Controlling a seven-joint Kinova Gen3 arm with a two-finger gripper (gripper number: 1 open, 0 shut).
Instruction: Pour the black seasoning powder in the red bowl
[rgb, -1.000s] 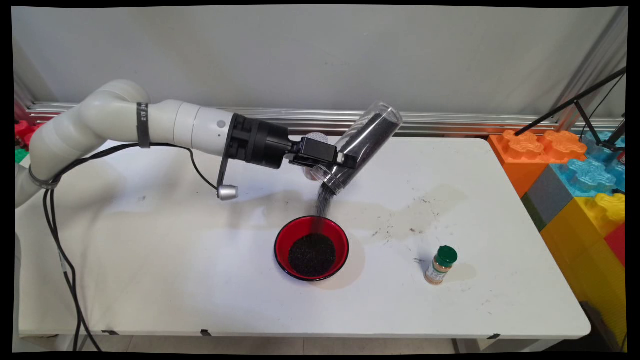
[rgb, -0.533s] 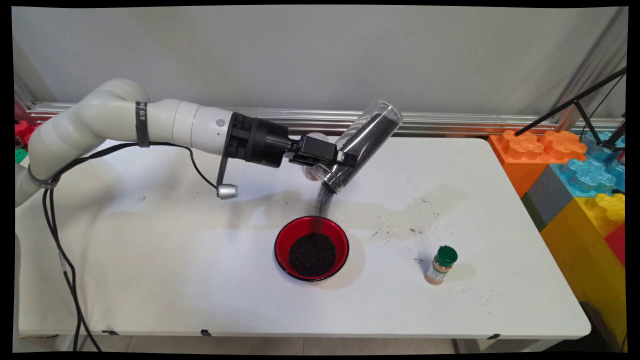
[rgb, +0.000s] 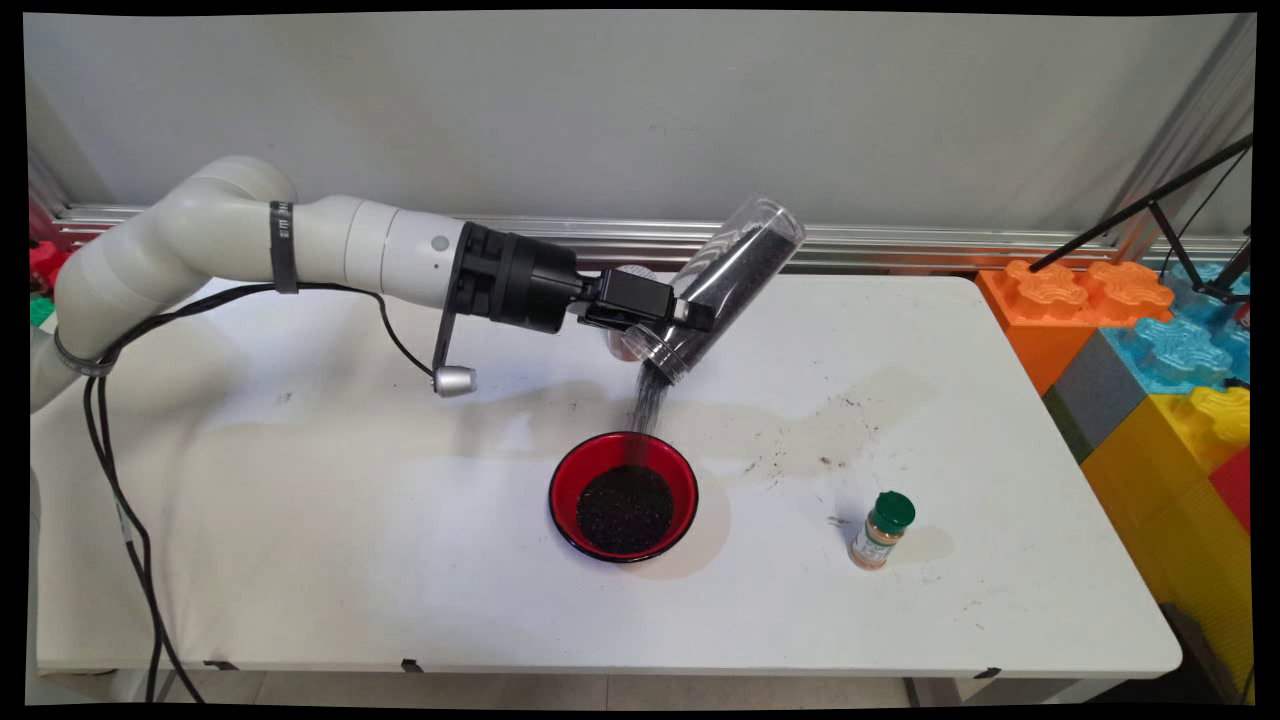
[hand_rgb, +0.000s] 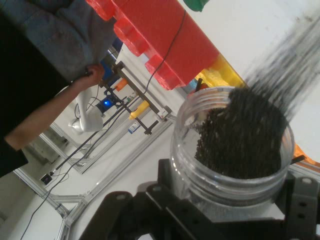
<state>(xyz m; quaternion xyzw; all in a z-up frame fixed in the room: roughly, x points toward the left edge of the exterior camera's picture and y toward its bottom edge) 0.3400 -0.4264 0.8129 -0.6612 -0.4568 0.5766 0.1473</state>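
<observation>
1. Clear plastic jar (rgb: 725, 285), partly filled with fine black grains, is clamped between the fingers of the black gripper (rgb: 690, 318), which grasps it near its open mouth.
2. It is tilted mouth-down above and behind the red bowl (rgb: 623, 496), its closed end raised toward the wall.
3. Dark grains (rgb: 648, 405) fall in a thin stream from the jar's mouth to the far rim of the bowl, which already holds a heap of the same black grains.
4. From the hand view, the jar's round mouth (hand_rgb: 232, 137) sits just above the gripper's black linkage, with grains streaking away past its rim.
5. Right of the bowl, well apart from it, a small spice bottle with a green cap (rgb: 881, 530) stands upright on the white table (rgb: 300, 520).
6. Between bowl and bottle, a few dark specks lie scattered on the table.
7. Far right of the bowl, large coloured blocks (rgb: 1150, 350) are stacked beside the table.
</observation>
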